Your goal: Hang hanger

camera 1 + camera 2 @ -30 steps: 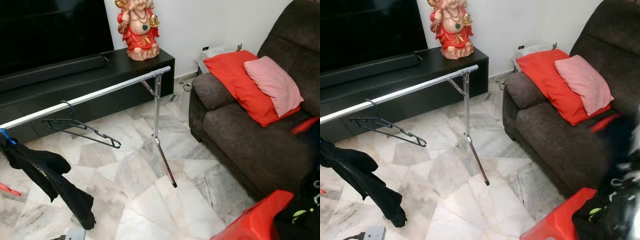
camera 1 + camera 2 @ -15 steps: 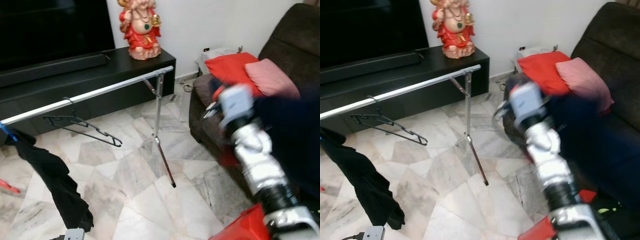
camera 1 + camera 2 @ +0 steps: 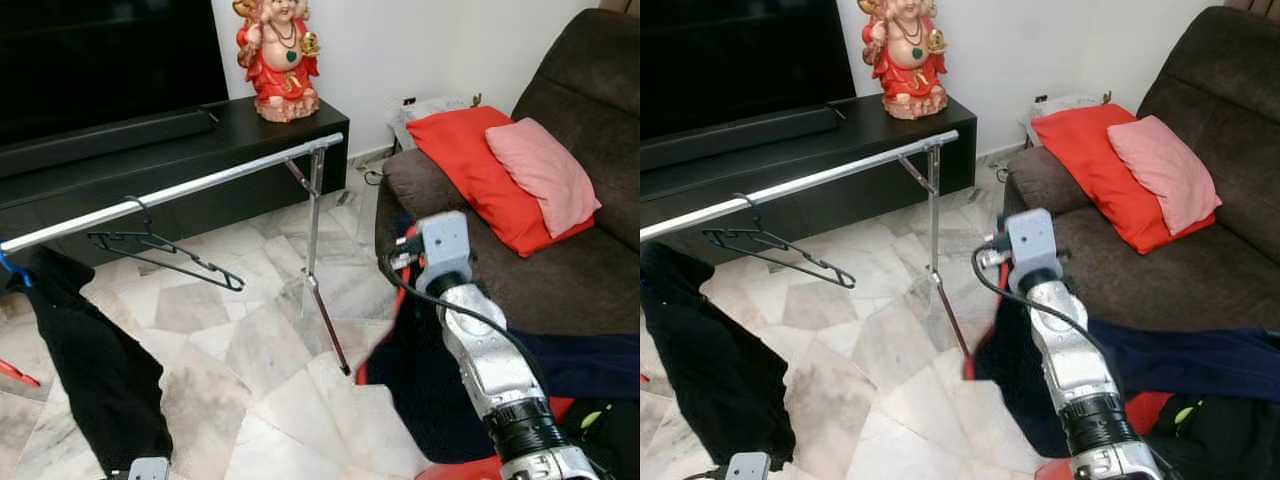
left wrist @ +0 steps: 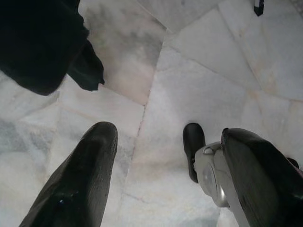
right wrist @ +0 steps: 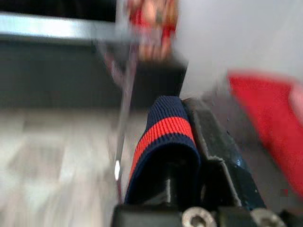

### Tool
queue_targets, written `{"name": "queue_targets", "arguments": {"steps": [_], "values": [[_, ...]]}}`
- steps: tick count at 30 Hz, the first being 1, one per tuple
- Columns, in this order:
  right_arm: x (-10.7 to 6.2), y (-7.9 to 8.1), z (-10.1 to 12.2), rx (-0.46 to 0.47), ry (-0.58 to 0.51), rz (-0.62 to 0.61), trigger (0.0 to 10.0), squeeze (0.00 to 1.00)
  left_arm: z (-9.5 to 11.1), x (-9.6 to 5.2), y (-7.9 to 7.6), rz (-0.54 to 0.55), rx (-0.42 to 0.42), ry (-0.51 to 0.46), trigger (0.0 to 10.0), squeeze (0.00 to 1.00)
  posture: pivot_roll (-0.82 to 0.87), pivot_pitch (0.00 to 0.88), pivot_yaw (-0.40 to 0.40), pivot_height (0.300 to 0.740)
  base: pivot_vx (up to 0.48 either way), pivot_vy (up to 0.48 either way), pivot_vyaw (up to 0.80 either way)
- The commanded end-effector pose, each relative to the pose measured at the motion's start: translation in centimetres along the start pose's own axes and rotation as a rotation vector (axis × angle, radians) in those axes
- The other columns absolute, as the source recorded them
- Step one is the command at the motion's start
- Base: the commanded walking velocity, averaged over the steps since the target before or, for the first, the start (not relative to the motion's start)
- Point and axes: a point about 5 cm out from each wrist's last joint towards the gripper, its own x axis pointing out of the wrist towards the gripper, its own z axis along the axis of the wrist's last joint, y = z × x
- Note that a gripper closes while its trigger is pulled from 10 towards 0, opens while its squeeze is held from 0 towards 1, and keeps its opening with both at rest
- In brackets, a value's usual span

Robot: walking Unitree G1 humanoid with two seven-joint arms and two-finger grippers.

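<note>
Nearest me: my right gripper (image 5: 189, 142) is up in front of the head cam, fingers (image 5: 213, 137) clamped on the ribbed navy-and-red-striped knit collar (image 5: 165, 137) of a dark navy garment (image 3: 1160, 355), rest of it trailing back toward the grey-brown fabric sofa (image 3: 560, 270). Can't make out a hanger inside it, wrist view is blurred.

Left gripper (image 4: 156, 146) hangs low over the pale marble-tile floor (image 3: 260, 350), fingers apart, holding nothing.

Further out: long silver metal clothes rail (image 3: 180, 190) on its folding leg, w/ an empty black wire hanger (image 3: 160, 250) hooked on it and a black garment (image 3: 90, 360) draped at its left end. Beyond that, the black TV cabinet (image 3: 250, 120) w/ a red-robed figurine (image 3: 275, 55).

My read: carry step, garment lifted, not yet at rail. Next: swing right arm over toward the empty hanger on the rail, then put the garment on it.
</note>
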Motion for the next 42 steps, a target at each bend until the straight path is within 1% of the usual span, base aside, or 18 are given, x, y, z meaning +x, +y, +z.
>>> {"name": "queue_targets", "arguments": {"steps": [1,3,4,6,7,8,9,12,13,16,22,28,34,36,38,40,41,42], "values": [[-0.2,1.4,-0.5,-0.022,0.028,0.106,10.0,0.00,-0.9,-0.2,-0.1,-0.005,0.002,0.039,10.0,0.00,0.01,0.099,0.041,0.740,0.000,0.000,0.00],[-1.0,3.6,-0.7,-0.076,0.018,0.312,10.0,0.00,-1.0,-0.2,-0.1,-0.005,0.002,0.044,10.0,0.00,0.01,0.100,0.041,0.740,0.000,0.000,0.00],[-1.5,4.5,-0.8,-0.136,-0.004,0.397,10.0,0.00,-1.0,-0.3,-0.1,-0.005,0.002,0.046,10.0,0.00,0.01,0.101,0.041,0.740,0.000,0.000,0.00],[-1.5,4.5,-0.8,-0.136,-0.004,0.397,10.0,0.00,-1.0,-0.3,-0.1,-0.005,0.002,0.046,10.0,0.00,0.01,0.101,0.041,0.740,0.000,0.000,0.00],[-1.8,4.9,-0.9,-0.160,-0.011,0.424,10.0,0.00,-1.1,-0.3,-0.1,-0.006,0.002,0.047,10.0,0.00,0.01,0.102,0.040,0.740,0.000,0.000,0.00],[-1.8,4.8,-0.9,-0.146,-0.022,0.404,10.0,0.00,-1.1,-0.3,-0.1,-0.006,0.002,0.049,10.0,0.00,0.01,0.102,0.038,0.740,0.000,0.000,0.00],[-1.6,4.4,-0.7,-0.123,-0.022,0.337,10.0,0.00,-1.2,-0.3,-0.1,-0.007,0.002,0.052,10.0,0.00,0.01,0.102,0.038,0.740,0.000,0.000,0.80],[-1.4,4.2,-0.7,-0.151,-0.022,0.312,10.0,0.00,-1.2,-0.3,-0.2,-0.008,0.002,0.055,10.0,0.00,0.01,0.102,0.038,0.740,0.000,0.000,0.80],[-1.3,4.0,-0.7,-0.127,-0.013,0.287,10.0,0.00,-1.3,-0.3,-0.2,-0.010,0.002,0.058,10.0,0.00,0.01,0.102,0.038,0.740,0.000,0.000,0.80],[-1.3,4.0,-0.6,-0.113,-0.010,0.279,10.0,0.00,-1.3,-0.3,-0.3,-0.011,0.002,0.060,10.0,0.00,0.01,0.103,0.039,0.740,0.000,0.000,0.80],[-1.7,4.2,-0.9,-0.128,0.001,0.335,10.0,0.00,-1.4,-0.3,-0.3,-0.011,0.002,0.067,10.0,0.00,0.01,0.104,0.036,0.740,0.000,0.000,0.80],[-1.8,4.4,-1.0,-0.135,-0.002,0.350,10.0,0.00,-1.4,-0.3,-0.3,-0.011,0.001,0.068,10.0,0.00,0.01,0.103,0.036,0.740,0.000,0.000,0.80],[-2.2,5.4,-0.6,-0.138,-0.029,0.437,10.0,0.00,-1.6,-0.3,-0.5,-0.012,-0.004,0.074,10.0,0.00,0.01,0.098,0.029,0.740,0.000,0.000,0.80],[-2.2,5.4,-0.6,-0.135,-0.035,0.436,10.0,0.00,-1.6,-0.3,-0.6,-0.012,-0.005,0.078,10.0,0.00,0.01,0.098,0.026,0.740,0.000,0.000,0.74],[-1.9,4.9,-0.9,-0.099,-0.014,0.384,10.0,0.00,-1.7,-0.3,-0.6,-0.011,-0.007,0.080,10.0,0.00,0.01,0.097,0.023,0.740,0.000,0.000,0.00],[-1.3,3.3,-2.1,0.019,0.070,0.225,10.0,0.00,-1.7,-0.3,-0.7,-0.009,-0.010,0.082,10.0,0.00,0.01,0.096,0.019,0.740,0.000,0.000,0.00],[-1.2,2.0,-3.2,0.108,0.112,0.118,10.0,0.00,-1.7,-0.3,-0.7,-0.007,-0.011,0.080,10.0,0.00,0.01,0.095,0.017,0.740,0.000,0.000,0.00],[-1.2,2.0,-3.2,0.108,0.112,0.118,10.0,0.00,-1.7,-0.3,-0.7,-0.007,-0.011,0.080,10.0,0.00,0.01,0.095,0.017,0.740,0.000,0.000,0.00]]}}
